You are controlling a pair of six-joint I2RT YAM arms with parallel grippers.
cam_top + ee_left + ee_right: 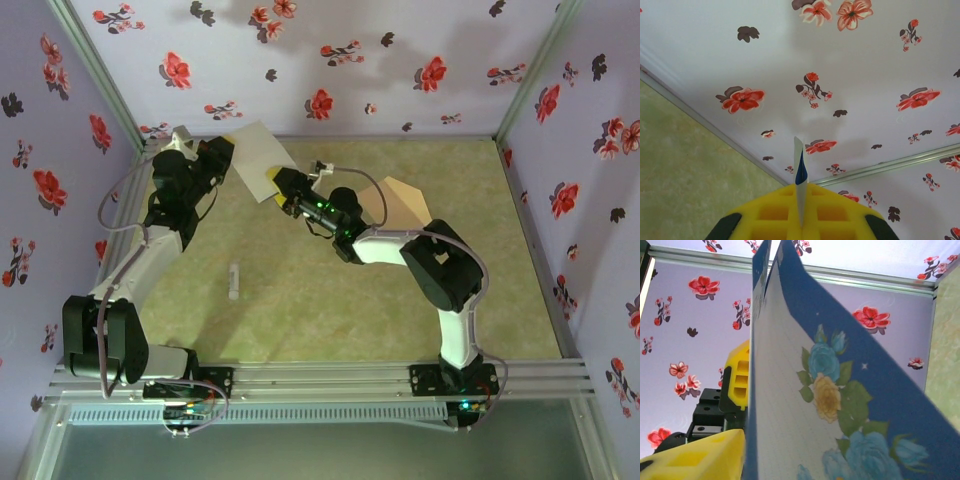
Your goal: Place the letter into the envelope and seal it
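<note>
The letter [258, 155], a white sheet with a blue flowered border, is held up off the table at the back left. My left gripper [232, 148] is shut on its left edge; in the left wrist view the yellow fingers [775, 212] pinch the thin sheet [800, 165] edge-on. My right gripper [276, 182] is at the sheet's lower right corner. The sheet [805, 405] stands between its jaws. One yellow finger [700, 457] sits beside the paper and the other is hidden behind it. The tan envelope [405, 205] lies flat at the back right, partly under the right arm.
A small white stick [233, 281] lies on the green mat [320, 310] left of centre. Flowered walls [350, 70] close in the back and both sides. The left gripper's yellow finger [740, 375] shows beyond the sheet in the right wrist view.
</note>
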